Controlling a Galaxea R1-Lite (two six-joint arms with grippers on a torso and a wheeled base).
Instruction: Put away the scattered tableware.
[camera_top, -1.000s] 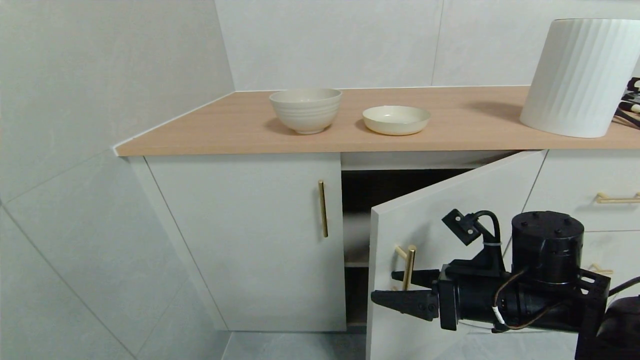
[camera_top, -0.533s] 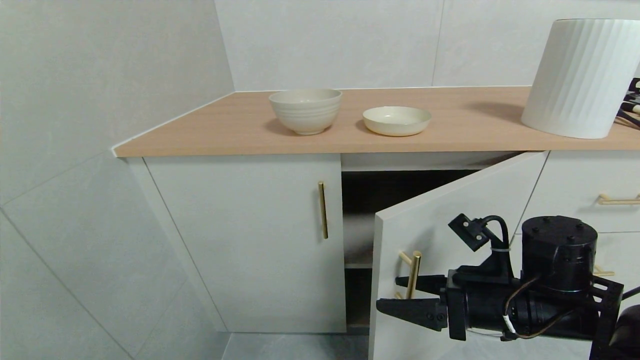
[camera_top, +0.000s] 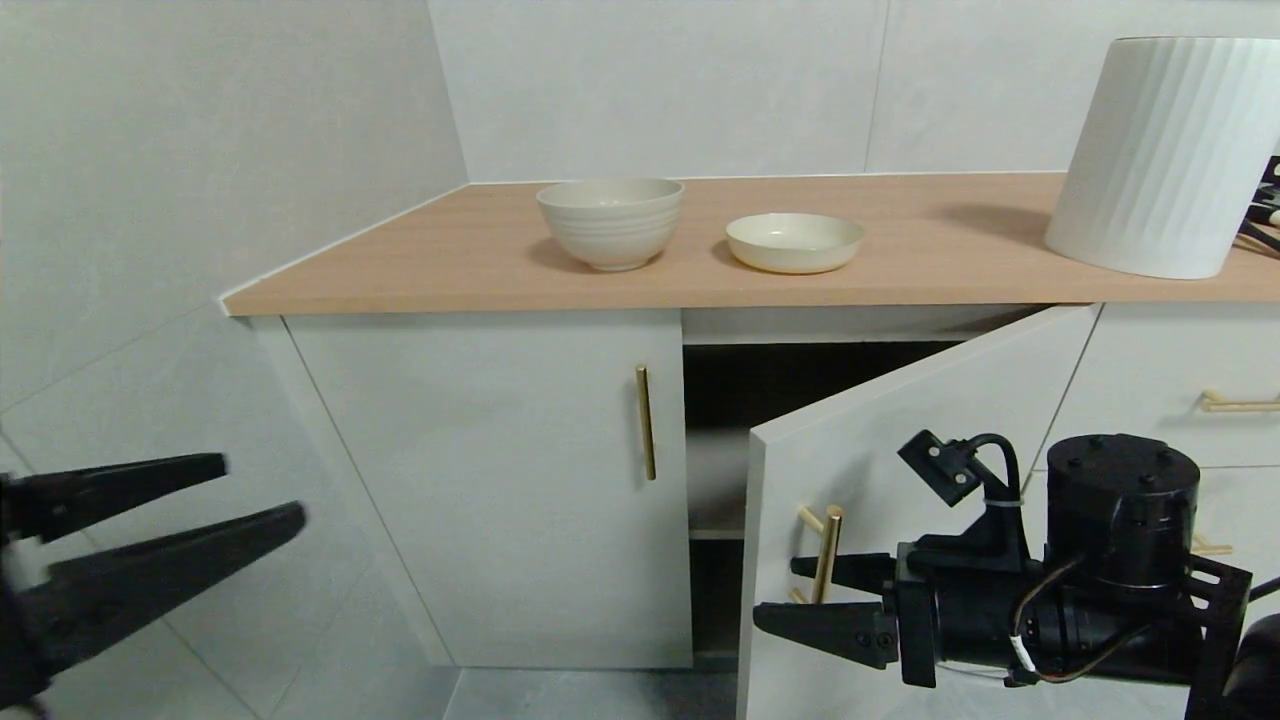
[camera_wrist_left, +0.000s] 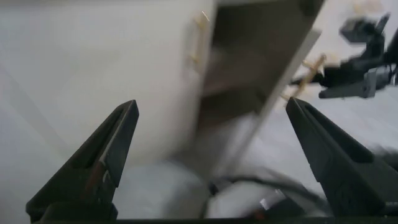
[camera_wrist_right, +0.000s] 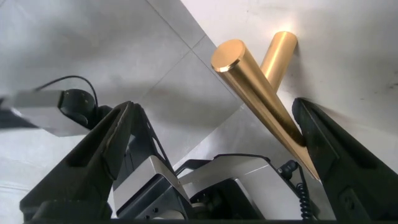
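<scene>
A ribbed cream bowl (camera_top: 610, 220) and a shallow cream dish (camera_top: 794, 241) stand side by side on the wooden countertop (camera_top: 450, 260). Below them the right cabinet door (camera_top: 900, 420) is swung partly open. My right gripper (camera_top: 777, 592) (camera_wrist_right: 212, 107) is open, its fingers straddling that door's gold handle (camera_top: 826, 552) (camera_wrist_right: 249, 81) without clamping it. My left gripper (camera_top: 262, 490) (camera_wrist_left: 211, 104) is open and holds nothing, low at the left beside the tiled wall, well short of the cabinet.
A tall white ribbed container (camera_top: 1160, 150) stands at the counter's right end. The left cabinet door (camera_top: 500, 480) is shut, with a gold handle (camera_top: 646, 422). A shelf (camera_top: 715, 480) shows inside the dark opening. Drawers with gold handles (camera_top: 1238, 402) lie to the right.
My left gripper has come into the head view at the lower left. The right gripper drifted slightly right and down at the handle, and the door swung a little further open.
</scene>
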